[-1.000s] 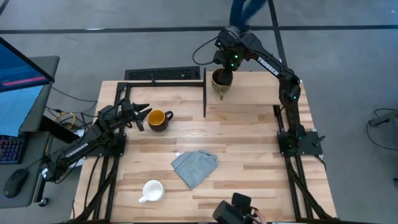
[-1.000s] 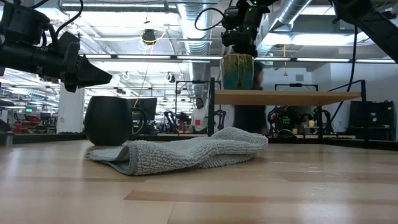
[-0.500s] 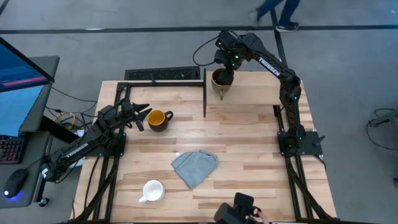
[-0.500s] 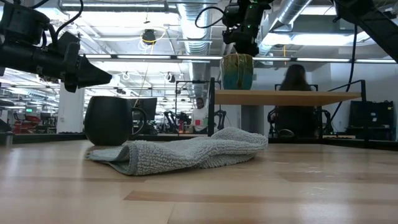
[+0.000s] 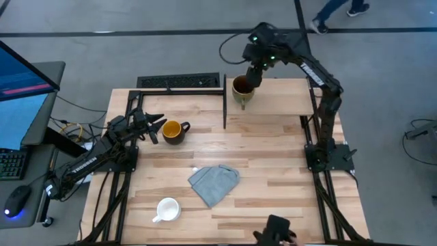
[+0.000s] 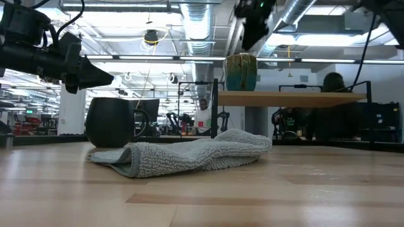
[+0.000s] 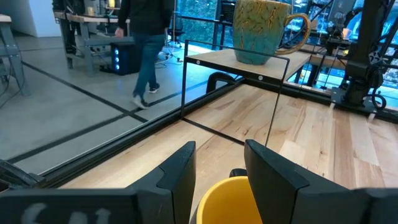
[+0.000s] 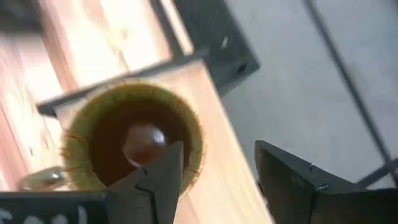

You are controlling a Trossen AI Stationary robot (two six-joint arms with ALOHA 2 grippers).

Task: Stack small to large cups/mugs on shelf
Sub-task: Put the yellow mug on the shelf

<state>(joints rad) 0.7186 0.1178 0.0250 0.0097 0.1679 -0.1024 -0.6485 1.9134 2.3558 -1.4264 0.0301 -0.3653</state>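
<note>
The olive-tan mug (image 5: 241, 89) (image 6: 241, 71) (image 8: 134, 140) stands upright on its base on the shelf (image 5: 280, 99) (image 6: 297, 98), near the black upright. My right gripper (image 5: 255, 70) (image 6: 248, 36) (image 8: 217, 165) hangs open above it, slanting down and clear of the rim. The dark mug with yellow inside (image 5: 175, 130) (image 6: 112, 122) (image 7: 227, 199) stands on the table. My left gripper (image 5: 158, 128) (image 7: 219, 158) is open and level just left of that mug and above its rim. The white mug (image 5: 167, 209) stands near the front left.
A grey-blue cloth (image 5: 214, 183) (image 6: 189, 154) lies crumpled mid-table between the mugs. A black keyboard (image 5: 179, 82) lies at the far edge, left of the shelf. A person (image 6: 331, 85) sits beyond the table, and another walks past (image 5: 334, 8).
My right gripper has risen off the olive-tan mug's rim, staying open. The mug stays upright on the shelf.
</note>
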